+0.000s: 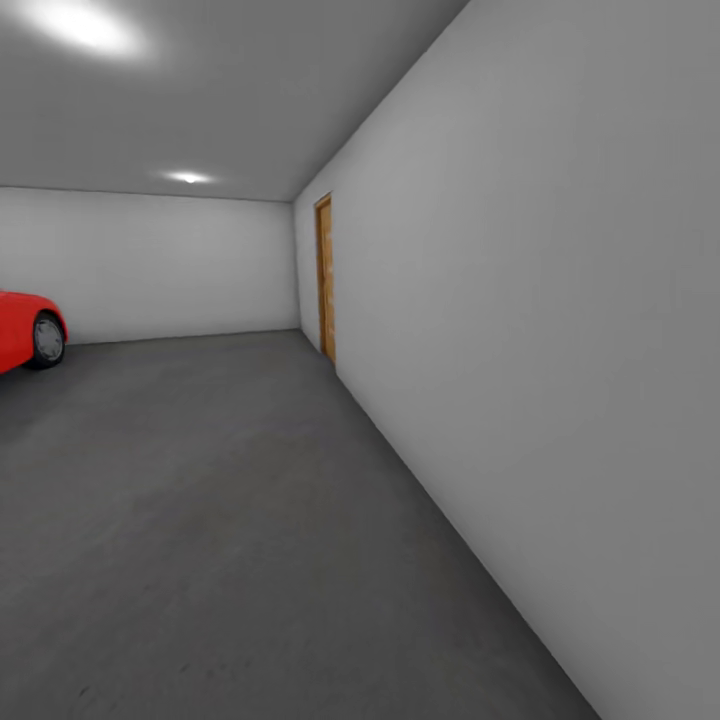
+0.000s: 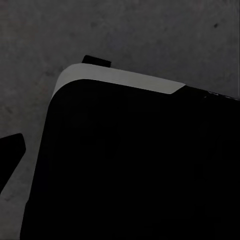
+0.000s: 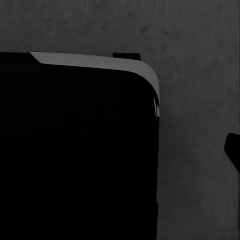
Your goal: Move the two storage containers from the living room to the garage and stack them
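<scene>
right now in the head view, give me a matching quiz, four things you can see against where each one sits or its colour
Things:
1. car
2. door
3. floor
4. ceiling light

Descriptions:
A. dark grey mottled concrete
B. red, at the left edge, partly cut off
C. wooden, set in the right-hand wall
D. bright white spot overhead

Pairs: 1-B, 2-C, 3-A, 4-D

Car [image 1: 25, 335] left, door [image 1: 325, 277] in right wall [image 1: 540, 330].
</scene>
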Robot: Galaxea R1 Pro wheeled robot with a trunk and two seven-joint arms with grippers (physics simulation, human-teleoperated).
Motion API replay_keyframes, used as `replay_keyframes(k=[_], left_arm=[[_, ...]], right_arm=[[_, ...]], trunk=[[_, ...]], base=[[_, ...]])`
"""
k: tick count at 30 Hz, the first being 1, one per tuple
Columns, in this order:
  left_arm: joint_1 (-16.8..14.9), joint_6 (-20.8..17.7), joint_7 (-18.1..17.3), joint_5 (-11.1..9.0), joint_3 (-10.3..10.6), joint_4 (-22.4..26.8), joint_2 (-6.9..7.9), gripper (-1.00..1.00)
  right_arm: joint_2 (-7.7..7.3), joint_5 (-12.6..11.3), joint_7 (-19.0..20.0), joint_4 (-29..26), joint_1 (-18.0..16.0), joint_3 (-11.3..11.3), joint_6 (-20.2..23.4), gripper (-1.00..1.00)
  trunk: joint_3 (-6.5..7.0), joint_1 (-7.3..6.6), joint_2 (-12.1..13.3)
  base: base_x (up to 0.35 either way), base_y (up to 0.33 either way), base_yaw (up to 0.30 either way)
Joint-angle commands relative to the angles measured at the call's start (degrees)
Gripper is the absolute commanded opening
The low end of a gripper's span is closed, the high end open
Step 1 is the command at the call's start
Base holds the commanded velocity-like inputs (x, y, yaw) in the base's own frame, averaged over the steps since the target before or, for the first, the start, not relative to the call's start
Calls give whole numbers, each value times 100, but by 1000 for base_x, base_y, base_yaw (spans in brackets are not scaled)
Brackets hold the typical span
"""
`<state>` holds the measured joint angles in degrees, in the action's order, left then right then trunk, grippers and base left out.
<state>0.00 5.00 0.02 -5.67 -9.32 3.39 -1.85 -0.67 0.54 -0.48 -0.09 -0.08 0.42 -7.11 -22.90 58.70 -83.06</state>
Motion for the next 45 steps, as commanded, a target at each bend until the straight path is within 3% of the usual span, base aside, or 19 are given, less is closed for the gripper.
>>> replay_keyframes(k=[1,37,45], left_arm=[[0,10,1,-60,0,4,-2,100],[0,1,7,-66,-4,0,0,100],[0,1,7,-66,-5,3,0,100]], right_arm=[[-1,3,-5,0,-1,3,-14,100],[-33,7,7,-9,-1,14,41,100],[-40,6,-3,-9,-1,14,35,100]], trunk=[[-5,3,-2],[-5,3,-2],[-5,3,-2]], base=[[257,0,59],[318,0,4],[323,0,205]])
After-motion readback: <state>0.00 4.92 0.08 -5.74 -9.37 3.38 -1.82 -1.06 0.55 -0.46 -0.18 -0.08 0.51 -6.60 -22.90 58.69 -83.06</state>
